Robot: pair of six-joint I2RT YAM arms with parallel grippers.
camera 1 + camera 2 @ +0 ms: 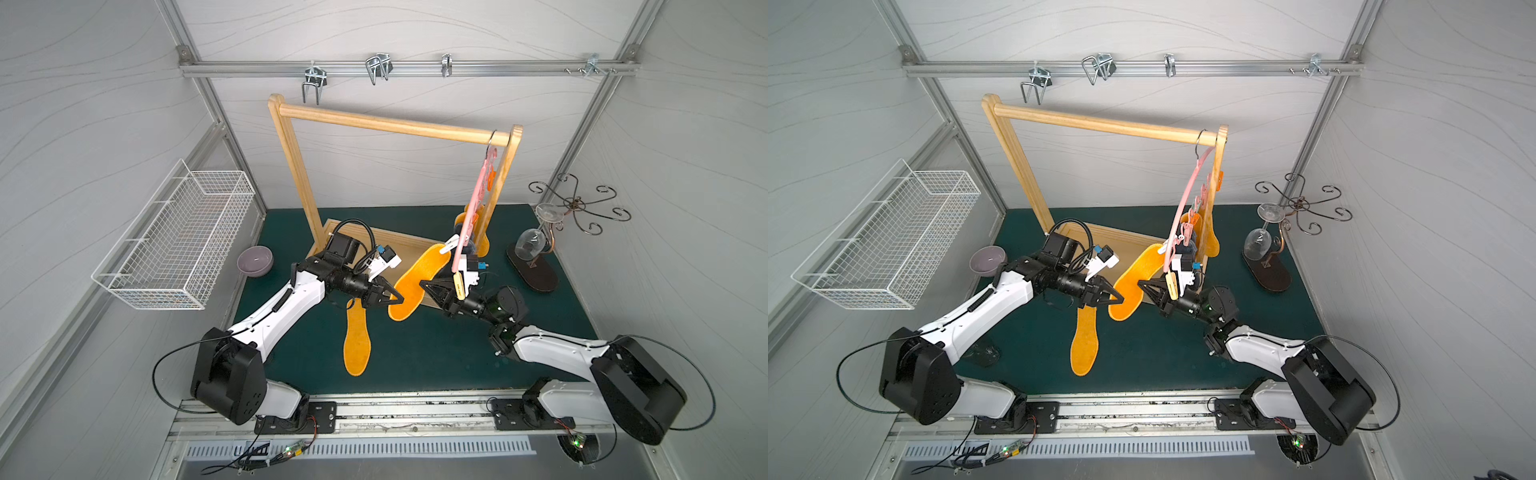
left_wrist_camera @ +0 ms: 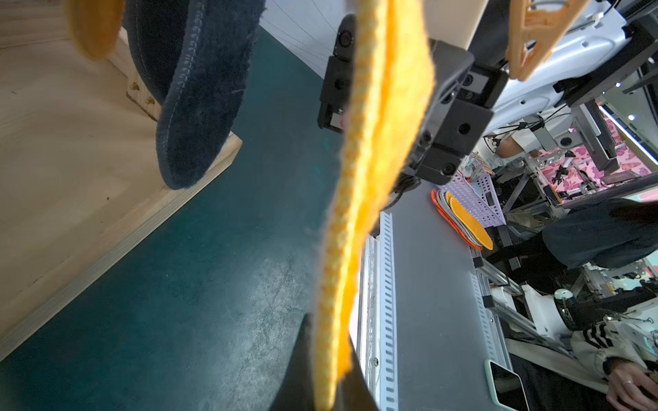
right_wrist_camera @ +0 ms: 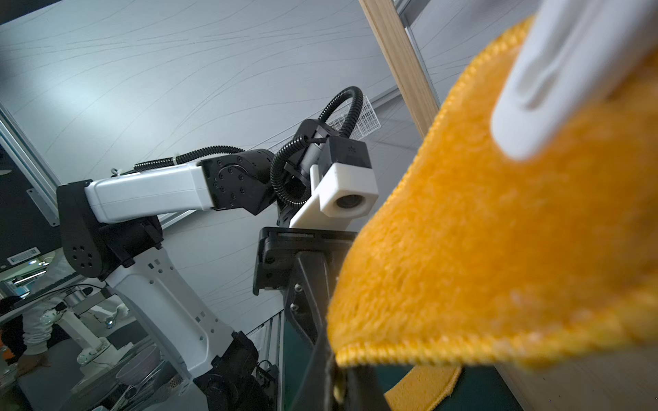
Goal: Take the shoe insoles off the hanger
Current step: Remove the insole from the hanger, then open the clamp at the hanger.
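On the green surface (image 1: 436,353), one loose insole (image 1: 357,345), orange, is already lying flat and free of the hanger, so the job is under way but far from finished. At the right end of the wooden rack (image 1: 395,123), the pink hanger (image 1: 478,195) is hanging by its hook and slanting toward the arms. Several insoles are still dangling from it: the clipped insole (image 1: 419,282), orange and pinned by a white clip (image 1: 451,243); another hanging insole (image 1: 1210,237), also orange, behind it; and a dark grey insole (image 2: 199,89). They are overlapping, so I cannot count how many are left in all.

The left claw (image 1: 399,300) is clamping together on the lower end of the clipped insole, which is stretching slantwise between claw and clip. The right claw (image 1: 422,284) is sitting just beside the same insole's edge, and its jaws are nearly together. Judging by this, the step in hand is pulling this insole out of its clip.

The clipped insole is looking fuzzy and floppy, with a stitched rim, and is bending gently along its length.
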